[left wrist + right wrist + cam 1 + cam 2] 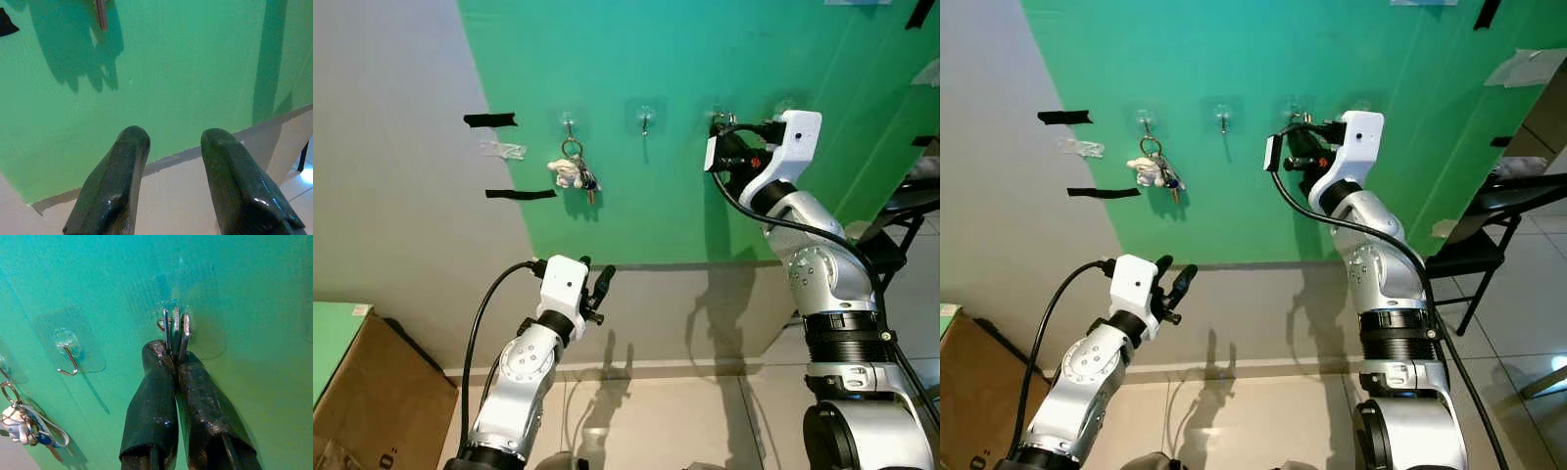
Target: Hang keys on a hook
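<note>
in the left eye view, a green panel (pixel 705 127) covers the wall, with a row of clear stick-on hooks along it. a key bunch (pixel 575 172) with a white charm hangs from the leftmost hook (pixel 569 122); the next hook (pixel 645 118) is bare. two strips of black tape (pixel 490 119) and a scrap of clear tape sit on the grey wall beside the panel. the right hand (pixel 715 125) is raised against the panel at the third hook, its cable looping under the wrist. the left hand (pixel 600 285) is low, below the panel's lower edge and well apart from the hooks. a cardboard box (pixel 372 401) stands on the floor at the left.

in the right eye view, a dark chair (pixel 1489 230) stands to the right of the panel, beside the right arm.

in the left wrist view, the left hand's fingers (pixel 117 181) stand wide with nothing between them, pointing at the panel's lower edge.

in the right wrist view, the right hand's fingers (pixel 151 391) are pinched on the keys (pixel 175 330), whose heads stick out past the tips and reach the third hook (pixel 172 320); whether the ring is over it cannot be told. the bare hook and the hanging bunch lie off to one side.
</note>
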You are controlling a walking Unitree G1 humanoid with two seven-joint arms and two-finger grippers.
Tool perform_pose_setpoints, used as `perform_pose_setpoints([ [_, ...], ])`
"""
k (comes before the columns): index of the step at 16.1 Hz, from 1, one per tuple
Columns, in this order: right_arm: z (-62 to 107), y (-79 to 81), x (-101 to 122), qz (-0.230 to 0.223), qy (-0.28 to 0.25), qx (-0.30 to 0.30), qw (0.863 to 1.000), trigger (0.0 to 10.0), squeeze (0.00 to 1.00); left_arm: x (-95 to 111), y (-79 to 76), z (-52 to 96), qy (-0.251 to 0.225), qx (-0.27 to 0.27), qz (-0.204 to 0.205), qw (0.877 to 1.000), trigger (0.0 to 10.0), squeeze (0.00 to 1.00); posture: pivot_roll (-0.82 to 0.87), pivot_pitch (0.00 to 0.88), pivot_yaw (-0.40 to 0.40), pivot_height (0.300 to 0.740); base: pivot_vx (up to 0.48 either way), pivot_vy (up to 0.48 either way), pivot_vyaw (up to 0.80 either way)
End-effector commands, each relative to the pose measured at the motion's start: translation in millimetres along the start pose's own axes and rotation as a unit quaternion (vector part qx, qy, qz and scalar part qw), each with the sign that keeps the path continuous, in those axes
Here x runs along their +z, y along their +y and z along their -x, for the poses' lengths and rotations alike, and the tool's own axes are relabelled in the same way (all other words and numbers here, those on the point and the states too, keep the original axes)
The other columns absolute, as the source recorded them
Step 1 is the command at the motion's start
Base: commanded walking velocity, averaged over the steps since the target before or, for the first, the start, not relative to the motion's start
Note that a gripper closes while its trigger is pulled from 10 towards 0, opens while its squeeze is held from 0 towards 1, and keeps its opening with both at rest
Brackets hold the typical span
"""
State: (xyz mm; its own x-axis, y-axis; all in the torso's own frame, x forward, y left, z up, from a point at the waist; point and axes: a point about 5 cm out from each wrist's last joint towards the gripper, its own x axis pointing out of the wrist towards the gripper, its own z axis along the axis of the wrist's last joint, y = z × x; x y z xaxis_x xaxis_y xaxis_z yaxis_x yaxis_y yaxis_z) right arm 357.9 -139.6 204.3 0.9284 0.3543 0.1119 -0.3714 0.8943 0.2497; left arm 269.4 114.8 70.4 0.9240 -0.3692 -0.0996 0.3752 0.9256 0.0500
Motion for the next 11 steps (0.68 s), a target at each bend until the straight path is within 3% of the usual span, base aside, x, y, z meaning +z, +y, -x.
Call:
perform_pose_setpoints([
  [1, 0.0, -3.9, 1.7, 0.005, -0.005, -0.009, 1.000, 0.0, 0.00, 1.3, -0.8, 1.7, 0.000, -0.003, -0.001, 1.000, 10.0, 0.00, -0.13, 0.000, 0.003, 0.722, 0.000, 0.000, 0.00],
  [11, 3.8, -3.6, -22.7, -0.045, 0.070, 0.012, 0.996, 0.0, 0.00, 1.0, -3.4, 3.7, 0.005, 0.000, 0.007, 1.000, 10.0, 0.00, -0.13, 0.001, -0.004, 0.722, 0.000, 0.000, 0.00],
])
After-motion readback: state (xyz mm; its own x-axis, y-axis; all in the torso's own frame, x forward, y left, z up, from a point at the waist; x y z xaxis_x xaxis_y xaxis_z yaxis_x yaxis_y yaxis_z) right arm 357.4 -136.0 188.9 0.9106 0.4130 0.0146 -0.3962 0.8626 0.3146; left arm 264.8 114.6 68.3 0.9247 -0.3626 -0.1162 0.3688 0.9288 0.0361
